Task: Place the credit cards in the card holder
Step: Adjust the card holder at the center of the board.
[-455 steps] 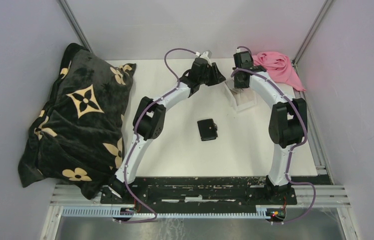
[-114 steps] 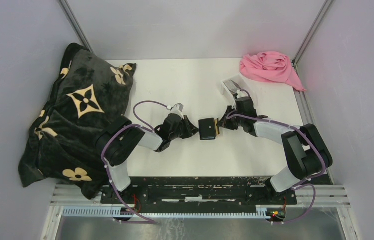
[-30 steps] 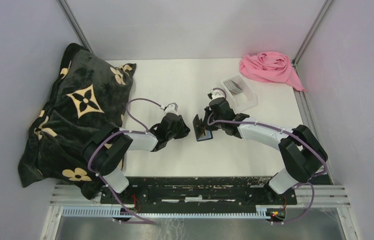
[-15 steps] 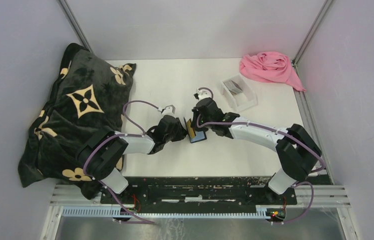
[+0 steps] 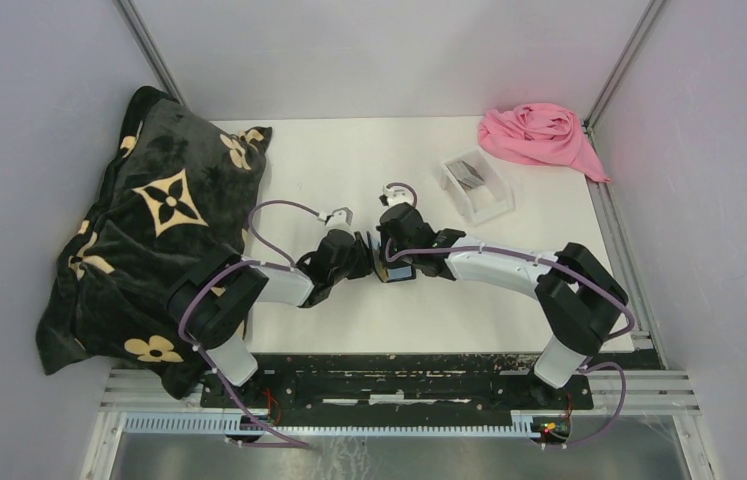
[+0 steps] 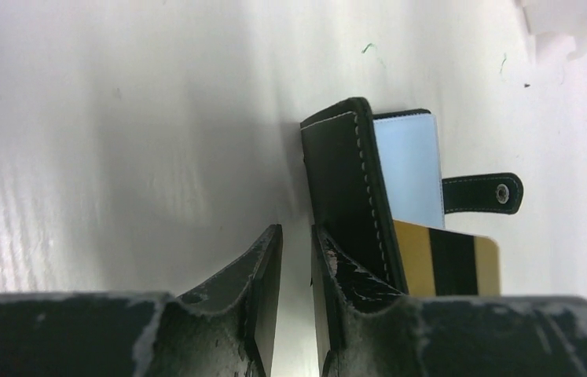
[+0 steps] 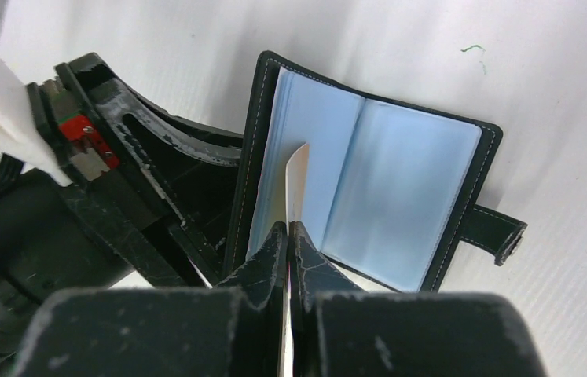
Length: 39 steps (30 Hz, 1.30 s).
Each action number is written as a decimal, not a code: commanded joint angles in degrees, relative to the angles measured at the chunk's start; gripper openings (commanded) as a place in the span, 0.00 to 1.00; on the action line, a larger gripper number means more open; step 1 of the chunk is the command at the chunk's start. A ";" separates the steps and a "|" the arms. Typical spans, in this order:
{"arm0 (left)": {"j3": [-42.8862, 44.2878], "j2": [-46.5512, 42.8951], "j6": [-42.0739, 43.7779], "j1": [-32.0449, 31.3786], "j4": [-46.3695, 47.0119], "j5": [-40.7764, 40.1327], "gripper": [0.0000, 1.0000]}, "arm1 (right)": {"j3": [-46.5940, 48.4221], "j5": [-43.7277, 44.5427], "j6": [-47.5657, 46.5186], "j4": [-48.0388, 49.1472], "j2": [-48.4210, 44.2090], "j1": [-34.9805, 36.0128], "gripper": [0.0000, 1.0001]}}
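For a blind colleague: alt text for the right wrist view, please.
The right gripper, shut on a credit card seen edge-on, holds it over the open black card holder with blue-grey sleeves. The left gripper sits beside the left cover.

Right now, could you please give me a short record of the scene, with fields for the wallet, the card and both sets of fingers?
wallet: open on the table, one cover raised, blue-grey lining showing
gold card: edge-on at the raised side's lining; in a slot or not, cannot tell
right fingers: shut on the gold card
left fingers: slightly apart, nothing between them, beside the raised cover's outside
clear tray: far right, greyish item inside
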 commanded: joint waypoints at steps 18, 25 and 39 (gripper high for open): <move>-0.57 15.43 2.96 2.08 -8.02 1.59 0.31 | 7.30 4.74 -3.02 0.09 8.64 3.36 0.01; -4.69 6.13 2.26 2.11 -12.12 -2.84 0.37 | 12.36 9.50 -5.68 -4.84 11.18 4.28 0.01; -9.62 -22.40 -0.38 2.11 -25.41 -14.11 0.41 | 19.24 13.99 -8.33 -9.97 17.20 7.58 0.01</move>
